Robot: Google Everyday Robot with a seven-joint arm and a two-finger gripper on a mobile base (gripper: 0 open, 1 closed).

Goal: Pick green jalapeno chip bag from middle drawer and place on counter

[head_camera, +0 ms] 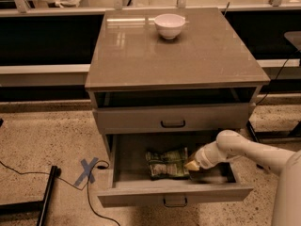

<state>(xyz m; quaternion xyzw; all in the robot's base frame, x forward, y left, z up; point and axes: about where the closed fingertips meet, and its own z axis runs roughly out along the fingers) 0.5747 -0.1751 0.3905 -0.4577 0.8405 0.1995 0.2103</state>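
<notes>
The middle drawer (141, 180) is pulled out below a closed drawer. The green jalapeno chip bag (165, 163) lies crumpled on the drawer floor, near its centre. My gripper (191, 165) is down inside the drawer at the bag's right edge, touching or nearly touching it. The white arm reaches in from the right. The counter (174, 55) is the glossy grey-brown top of the cabinet.
A white bowl (170, 25) stands at the back middle of the counter. The closed drawer (173, 118) sits just above the open one. Blue tape cross (87, 170), a cable and a dark stand leg (46, 197) lie on the floor to the left.
</notes>
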